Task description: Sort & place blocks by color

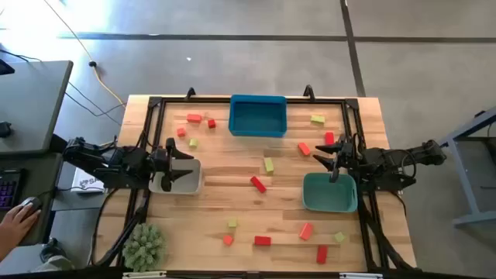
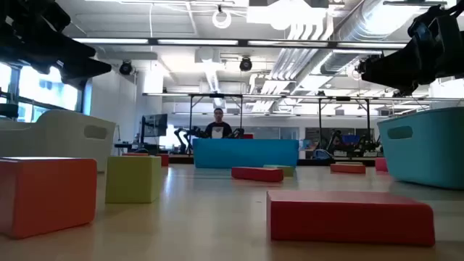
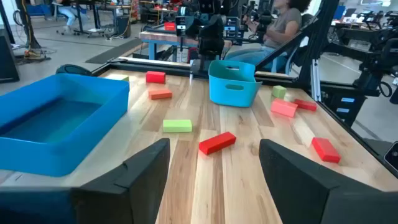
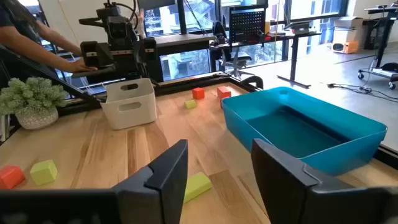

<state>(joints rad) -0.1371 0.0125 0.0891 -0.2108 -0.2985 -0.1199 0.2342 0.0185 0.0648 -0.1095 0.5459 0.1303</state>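
Several small red, orange-red and yellow-green blocks lie scattered flat on the wooden table. Among them are a red oblong (image 1: 258, 184) (image 3: 217, 142) and a yellow-green one (image 1: 269, 164) (image 3: 177, 126) near the middle. My left gripper (image 1: 180, 164) (image 3: 214, 180) hovers open over the beige tray (image 1: 177, 180) and points toward the table's right. My right gripper (image 1: 325, 157) (image 4: 221, 180) hovers open above the teal tray (image 1: 329, 194) and points toward the table's left. Neither holds a block.
A blue tray (image 1: 257, 116) stands at the far edge's middle. A fuzzy green plant ball (image 1: 144, 246) sits at the near left corner. More blocks lie along the near edge (image 1: 263, 240) and beside the blue tray (image 1: 194, 118). A person's hand (image 1: 17, 213) shows left of the table.
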